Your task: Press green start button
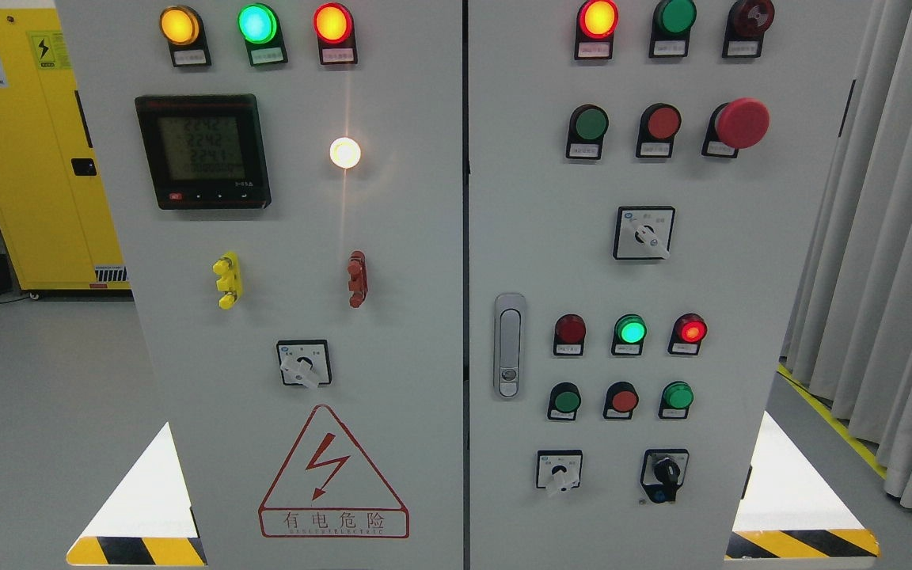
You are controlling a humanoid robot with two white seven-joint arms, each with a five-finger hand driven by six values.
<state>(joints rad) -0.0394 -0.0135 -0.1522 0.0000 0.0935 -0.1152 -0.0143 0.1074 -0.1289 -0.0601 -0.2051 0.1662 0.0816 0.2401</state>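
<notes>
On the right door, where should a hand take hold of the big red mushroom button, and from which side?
Grip the wide round cap of the red mushroom button at its rim, coming straight from the front: the cap stands out from the right door, wider than its black base.

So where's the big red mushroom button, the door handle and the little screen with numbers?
Big red mushroom button (742,123): head view, on its round red cap.
Door handle (510,344): head view, on the grey lever's middle.
Screen (203,149): head view, on the lit display.
</notes>
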